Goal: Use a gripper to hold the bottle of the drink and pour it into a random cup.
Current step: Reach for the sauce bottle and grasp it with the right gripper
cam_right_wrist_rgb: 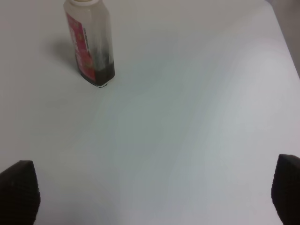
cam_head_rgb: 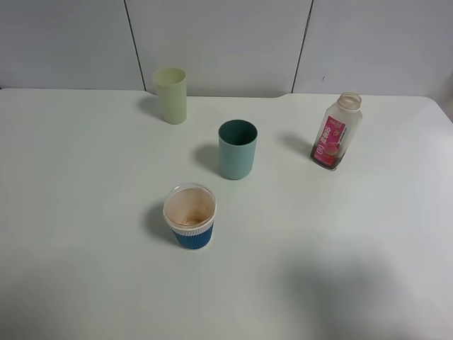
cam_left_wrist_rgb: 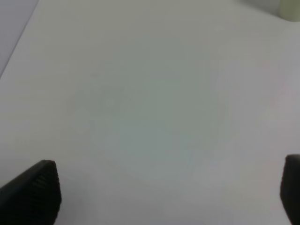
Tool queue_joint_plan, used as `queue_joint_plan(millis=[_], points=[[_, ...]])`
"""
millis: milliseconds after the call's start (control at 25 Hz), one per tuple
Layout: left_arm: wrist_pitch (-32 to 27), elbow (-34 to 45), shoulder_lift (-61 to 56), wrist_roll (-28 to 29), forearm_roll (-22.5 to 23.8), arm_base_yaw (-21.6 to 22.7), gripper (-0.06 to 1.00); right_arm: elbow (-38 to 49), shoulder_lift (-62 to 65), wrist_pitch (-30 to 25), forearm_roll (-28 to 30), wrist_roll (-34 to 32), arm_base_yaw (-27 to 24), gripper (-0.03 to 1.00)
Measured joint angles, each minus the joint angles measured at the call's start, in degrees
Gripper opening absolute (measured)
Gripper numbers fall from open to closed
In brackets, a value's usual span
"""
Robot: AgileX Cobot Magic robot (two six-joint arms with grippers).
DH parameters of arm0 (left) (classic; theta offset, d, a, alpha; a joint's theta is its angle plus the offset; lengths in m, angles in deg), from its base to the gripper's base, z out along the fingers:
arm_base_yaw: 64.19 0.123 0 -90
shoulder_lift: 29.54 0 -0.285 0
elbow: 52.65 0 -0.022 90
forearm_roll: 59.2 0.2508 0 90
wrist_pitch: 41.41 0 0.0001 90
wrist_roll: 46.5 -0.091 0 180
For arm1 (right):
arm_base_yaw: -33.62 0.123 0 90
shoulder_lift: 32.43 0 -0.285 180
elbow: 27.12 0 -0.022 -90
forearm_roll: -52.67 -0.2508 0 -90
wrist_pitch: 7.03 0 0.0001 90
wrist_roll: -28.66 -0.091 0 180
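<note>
The bottle of the drink is the thing at risk, and it has not been taken up. The right hand hangs over the table with its fingers spread as wide as they go and nothing between them. The bottle stands upright well ahead of it, off the hand's centre line and toward one finger. A straight advance would probably bring that finger against the bottle's side instead of around it.

With only a little dark liquid at the bottom it looks light, so a small knock could topple it. The neck looks uncapped, so a fall would likely spill the drink. Its smooth plastic wall may also slip or buckle in a careless squeeze.

The left hand is likewise wide open and holds nothing, with bare table below it.

Farther from the right hand, on the bottle's far side toward the left hand's half, stands the teal cup. The blue-sleeved paper cup is near it, and the pale yellow-green cup lies beyond. Carrying the bottle low could clip a rim. So little liquid calls for a steep tilt, and a mouth not held over the cup would pour onto the table.
</note>
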Motion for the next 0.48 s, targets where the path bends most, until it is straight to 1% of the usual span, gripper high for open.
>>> queue_joint_plan(millis=[280,360,480], points=[[0.0,0.0,0.0,0.0,0.0,0.0,0.93,-0.1,0.0,0.2,0.0,0.0,0.0,0.99],[0.0,0.0,0.0,0.0,0.0,0.0,0.93,-1.3,-1.1,0.4,0.1,0.0,0.0,0.99],[0.0,0.0,0.0,0.0,0.0,0.0,0.93,-4.6,-6.1,1.1,0.2,0.0,0.0,0.99]])
